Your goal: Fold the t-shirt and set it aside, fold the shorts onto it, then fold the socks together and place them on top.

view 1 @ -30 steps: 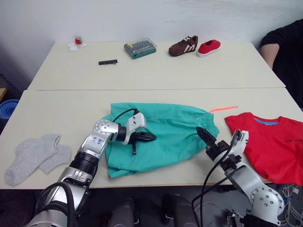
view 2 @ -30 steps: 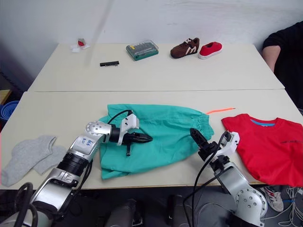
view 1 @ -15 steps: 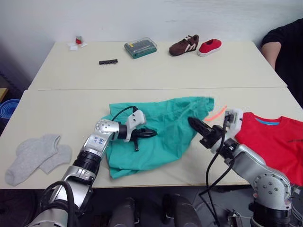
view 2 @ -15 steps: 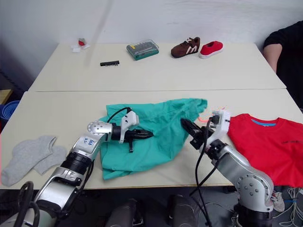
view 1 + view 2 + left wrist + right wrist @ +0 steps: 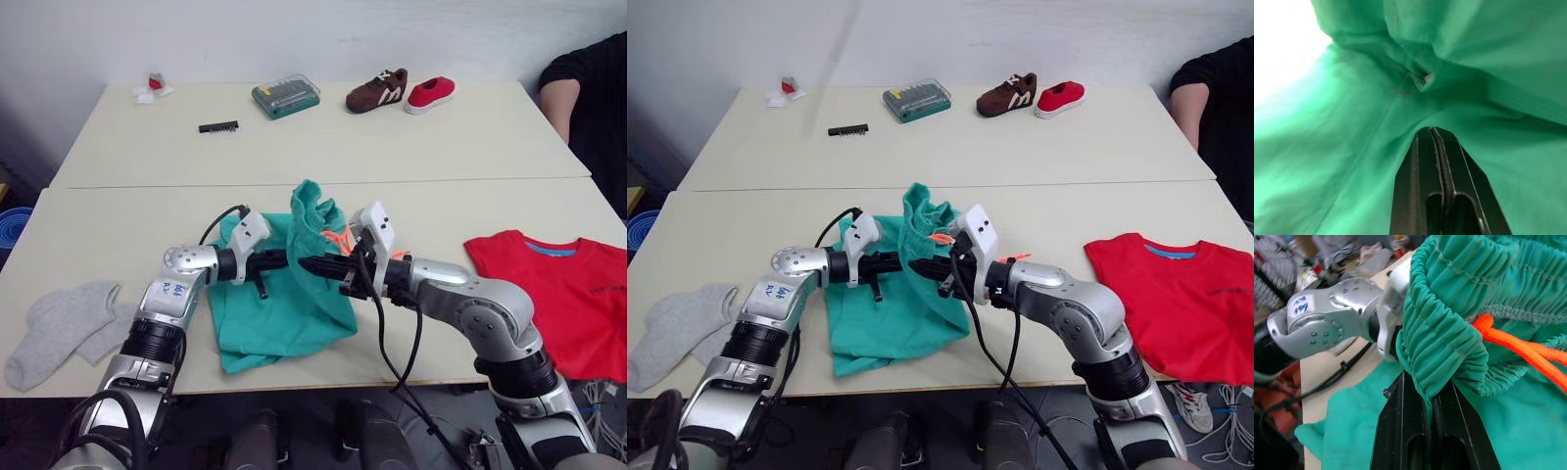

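Note:
The teal shorts (image 5: 284,304) lie at the table's front middle, half doubled over. My right gripper (image 5: 306,262) is shut on their gathered waistband (image 5: 1449,347) and holds it lifted over the left half, with the orange drawstring (image 5: 1518,350) hanging beside it. My left gripper (image 5: 274,260) is shut with nothing between its fingers (image 5: 1435,186). It lies across the shorts with teal cloth draped around it, tip to tip with the right gripper. The red t-shirt (image 5: 563,294) lies spread flat at the front right. The grey socks (image 5: 64,328) lie at the front left.
On the far table stand a brown shoe (image 5: 377,90), a small red shoe (image 5: 431,94), a green bit case (image 5: 285,97) and a black bit strip (image 5: 218,126). A person's arm (image 5: 583,88) rests at the back right. The near table's front edge runs just below the shorts.
My right gripper shut on the waistband and carried it up and leftward across the shorts to meet the left gripper. The left gripper stayed shut with nothing between its fingers, shifting slightly.

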`<action>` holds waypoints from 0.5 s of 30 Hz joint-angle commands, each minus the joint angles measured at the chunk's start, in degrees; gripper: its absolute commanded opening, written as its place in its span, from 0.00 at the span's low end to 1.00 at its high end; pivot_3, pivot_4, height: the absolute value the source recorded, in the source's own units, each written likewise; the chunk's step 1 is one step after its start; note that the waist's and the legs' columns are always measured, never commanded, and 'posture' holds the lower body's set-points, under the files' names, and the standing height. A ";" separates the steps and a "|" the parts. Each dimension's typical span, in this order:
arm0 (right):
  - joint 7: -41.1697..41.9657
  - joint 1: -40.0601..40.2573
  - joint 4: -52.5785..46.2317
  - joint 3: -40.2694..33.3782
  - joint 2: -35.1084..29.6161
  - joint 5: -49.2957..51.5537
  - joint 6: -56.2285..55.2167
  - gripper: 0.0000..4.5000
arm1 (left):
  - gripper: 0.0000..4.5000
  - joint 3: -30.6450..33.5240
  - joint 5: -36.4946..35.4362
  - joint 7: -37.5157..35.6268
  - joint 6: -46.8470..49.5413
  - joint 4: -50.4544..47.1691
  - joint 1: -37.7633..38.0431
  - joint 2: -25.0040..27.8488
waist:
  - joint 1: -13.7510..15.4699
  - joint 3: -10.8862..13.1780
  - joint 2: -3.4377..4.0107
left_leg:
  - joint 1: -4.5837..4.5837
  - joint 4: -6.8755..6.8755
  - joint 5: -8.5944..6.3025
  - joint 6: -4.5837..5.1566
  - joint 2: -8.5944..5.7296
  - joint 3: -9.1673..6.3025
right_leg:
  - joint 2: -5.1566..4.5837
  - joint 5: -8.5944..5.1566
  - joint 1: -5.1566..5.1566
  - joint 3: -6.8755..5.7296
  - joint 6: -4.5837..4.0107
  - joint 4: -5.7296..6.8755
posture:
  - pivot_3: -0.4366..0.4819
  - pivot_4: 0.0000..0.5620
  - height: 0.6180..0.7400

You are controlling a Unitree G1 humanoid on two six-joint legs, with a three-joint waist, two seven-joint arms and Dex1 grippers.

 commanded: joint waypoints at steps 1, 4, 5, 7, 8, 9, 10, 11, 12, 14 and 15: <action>6.06 -3.13 2.30 3.41 0.42 -5.31 -3.88 0.00 | 0.00 5.78 -8.20 -0.32 7.43 -7.75 1.60 0.72 | -0.05 0.02 -0.03 | -0.01 0.00 0.00 0.01 -0.01 0.00 | 0.00 0.02 0.00 0.00 0.03 0.00 | 0.48 0.27 1.00; 9.77 -7.12 5.38 6.29 0.67 -9.71 -5.33 0.00 | 0.00 10.78 -12.64 0.46 12.11 -12.30 4.11 2.88 | -0.22 0.06 -0.02 | -0.05 0.02 0.00 0.00 0.00 0.00 | -0.01 0.02 -0.04 0.02 0.03 0.01 | 0.48 0.27 1.00; 11.00 -8.20 6.54 7.41 0.62 -11.64 -6.29 0.00 | 0.00 11.88 -12.39 1.11 11.88 -12.92 5.08 3.99 | -0.25 0.06 -0.02 | -0.04 0.01 0.02 -0.03 0.01 -0.01 | -0.01 0.01 -0.05 0.03 0.03 0.02 | 0.48 0.27 1.00; 13.00 -9.47 8.52 8.80 0.97 -14.46 -7.95 0.00 | 0.00 14.60 -12.76 2.34 12.26 -14.13 6.70 6.12 | -0.39 0.06 -0.01 | 0.03 -0.01 0.03 -0.10 0.03 -0.02 | -0.01 0.00 -0.04 0.02 0.00 0.04 | 0.48 0.27 1.00; 13.75 -9.70 9.17 9.05 1.31 -15.19 -8.31 0.00 | 0.00 15.85 -13.28 2.87 12.74 -14.66 7.30 6.93 | -0.40 0.06 -0.01 | 0.05 -0.05 0.04 -0.14 0.03 -0.02 | 0.00 -0.01 -0.04 0.02 -0.01 0.06 | 0.48 0.27 1.00; 14.69 -9.84 9.60 9.31 1.72 -15.75 -8.73 0.00 | 0.00 17.24 -13.92 3.19 13.27 -15.19 7.94 7.92 | -0.28 0.06 -0.01 | 0.06 -0.08 0.05 -0.17 0.03 -0.01 | 0.00 -0.02 -0.05 0.01 -0.03 0.07 | 0.48 0.27 1.00; 15.57 -9.87 9.82 9.43 2.10 -16.11 -8.94 0.00 | 0.00 18.18 -14.33 3.32 13.52 -15.57 8.48 8.73 | -0.24 0.06 -0.02 | 0.05 -0.08 0.06 -0.18 0.03 -0.03 | 0.00 -0.02 -0.05 -0.01 -0.03 0.07 | 0.48 0.27 1.00; 16.52 -9.77 9.65 9.34 2.79 -15.61 -8.40 0.05 | 0.00 19.18 -14.41 3.31 13.33 -15.72 9.13 9.78 | -0.23 0.07 -0.01 | 0.04 -0.08 0.05 -0.18 0.03 -0.02 | 0.00 -0.02 -0.06 -0.01 -0.03 0.06 | 0.48 0.27 1.00; 17.49 -9.63 9.32 9.29 3.45 -15.05 -7.80 0.11 | 0.00 20.10 -14.51 3.40 13.24 -15.67 9.59 10.78 | -0.21 0.07 0.00 | 0.01 -0.08 0.05 -0.19 0.03 -0.02 | 0.00 -0.02 -0.08 0.00 -0.03 0.05 | 0.48 0.27 1.00; 18.69 -9.23 8.86 9.05 4.60 -14.46 -6.68 0.23 | 0.00 21.02 -14.45 3.82 12.66 -15.20 9.68 12.11 | -0.14 0.07 -0.01 | 0.01 -0.08 0.05 -0.19 0.03 -0.02 | -0.01 -0.02 -0.07 0.00 -0.03 0.04 | 0.48 0.27 1.00; 18.93 -8.94 8.84 8.78 5.04 -14.27 -6.10 0.31 | 0.00 21.08 -14.41 4.06 12.30 -14.81 9.10 12.39 | -0.08 0.07 0.00 | 0.01 -0.08 0.05 -0.19 0.02 -0.03 | -0.01 -0.02 -0.07 0.01 -0.03 0.03 | 0.48 0.27 1.00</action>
